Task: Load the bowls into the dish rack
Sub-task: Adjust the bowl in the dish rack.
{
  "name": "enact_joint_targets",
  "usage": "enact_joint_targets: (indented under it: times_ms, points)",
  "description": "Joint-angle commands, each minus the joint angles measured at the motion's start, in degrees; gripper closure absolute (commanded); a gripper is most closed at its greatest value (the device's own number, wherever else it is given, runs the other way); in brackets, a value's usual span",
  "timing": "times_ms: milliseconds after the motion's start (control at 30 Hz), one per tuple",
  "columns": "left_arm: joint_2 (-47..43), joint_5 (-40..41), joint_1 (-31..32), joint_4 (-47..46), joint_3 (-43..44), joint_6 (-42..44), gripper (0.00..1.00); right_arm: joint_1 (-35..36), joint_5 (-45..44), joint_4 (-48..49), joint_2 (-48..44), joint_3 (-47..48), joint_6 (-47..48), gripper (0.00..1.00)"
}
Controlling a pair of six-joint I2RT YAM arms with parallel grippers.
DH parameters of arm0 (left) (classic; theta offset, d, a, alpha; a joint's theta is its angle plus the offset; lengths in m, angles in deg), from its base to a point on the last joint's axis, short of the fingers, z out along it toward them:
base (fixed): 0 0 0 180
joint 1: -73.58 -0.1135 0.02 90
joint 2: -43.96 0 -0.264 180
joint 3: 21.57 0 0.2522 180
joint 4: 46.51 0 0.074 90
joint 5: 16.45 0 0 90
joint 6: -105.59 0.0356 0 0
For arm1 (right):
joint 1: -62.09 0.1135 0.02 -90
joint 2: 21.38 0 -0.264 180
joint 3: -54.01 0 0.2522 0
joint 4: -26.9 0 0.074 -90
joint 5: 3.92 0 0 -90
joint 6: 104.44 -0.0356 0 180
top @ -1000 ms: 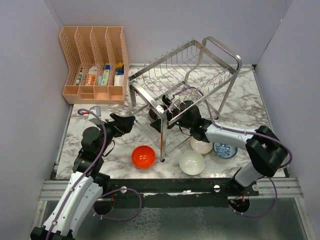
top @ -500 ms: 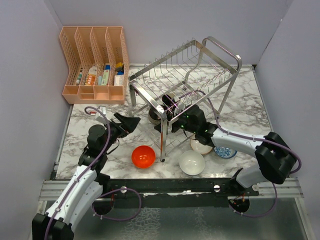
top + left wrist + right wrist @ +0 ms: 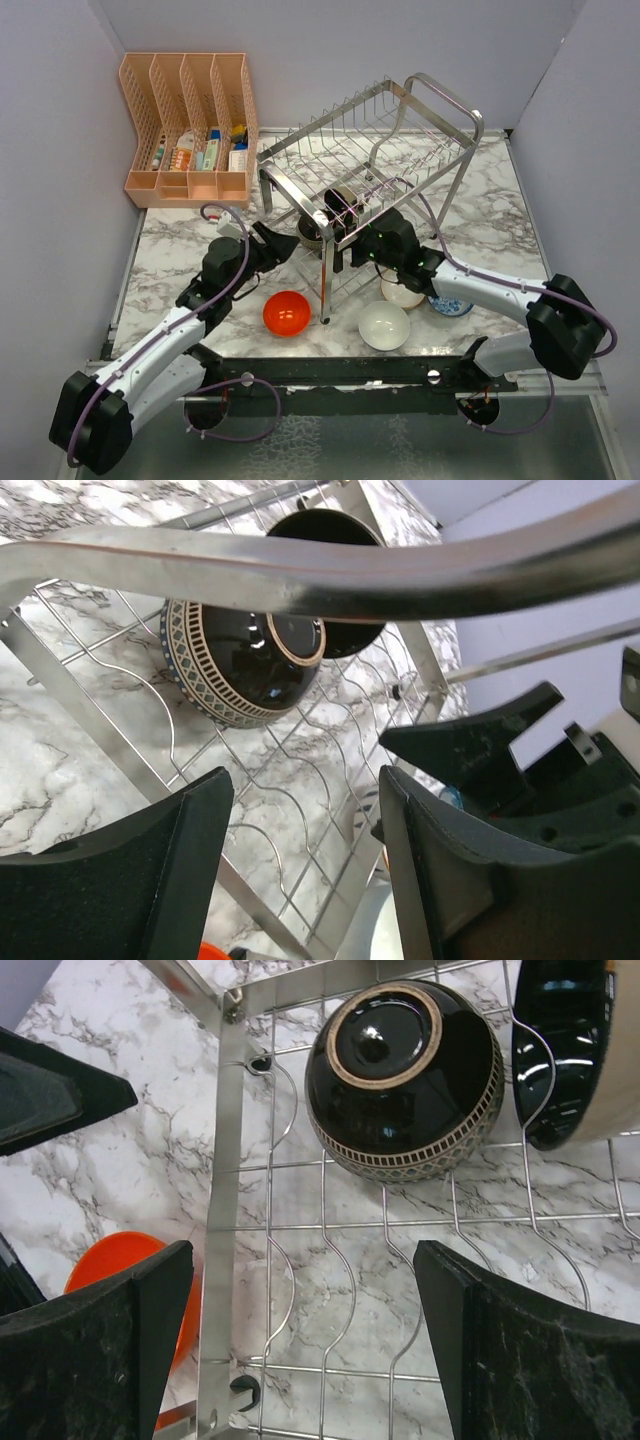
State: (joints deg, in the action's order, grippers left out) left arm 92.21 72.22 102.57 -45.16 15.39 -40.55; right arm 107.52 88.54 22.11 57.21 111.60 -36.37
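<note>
Bowls lie in two groups. A dark bowl (image 3: 405, 1080) with a patterned band lies tipped over, foot ring showing, on the lower tier of the dish rack (image 3: 350, 135) near its front left corner. A second dark bowl (image 3: 565, 1050) stands on edge just beside it. On the table (image 3: 500, 215), the red bowl (image 3: 286, 313) sits just outside the rack's front leg. The white bowl (image 3: 384, 325), beige bowl (image 3: 402, 292) and blue-patterned bowl (image 3: 447, 308) cluster by the right arm's forearm.

The right gripper (image 3: 300, 1290) reaches under the upper tier from the front, fingers spread wide and empty, over bare wire beside the dark bowl. The left gripper (image 3: 300, 810) stretches low from the left, at the rack's side bar, only partly open and holding nothing, its tip close to the right one's.

Bare marble lies left of the rack, and a peach organiser (image 3: 190, 125) stands in the far left corner.
</note>
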Motion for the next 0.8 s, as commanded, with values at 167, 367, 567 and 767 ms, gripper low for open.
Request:
enact_joint_targets:
  times_ms: [167,367,567,767]
  points:
    - [7.5,19.4,8.8,-4.3,3.3,-1.3,0.38,0.0,-13.1,-2.0,-9.1,-1.8,-0.9,0.11]
    - [11.9,23.0,10.8,-9.5,3.4,-0.9,0.38,0.0,-15.0,-6.2,-10.6,0.9,-0.6,0.19]
    - [12.8,23.9,11.1,-11.8,2.5,-0.4,0.38,0.0,-11.2,-4.5,-11.8,-0.7,1.1,0.41]
    - [12.9,23.6,11.1,-12.8,1.5,-0.2,0.38,-0.1,-5.6,3.9,-10.9,-3.7,1.9,0.89]
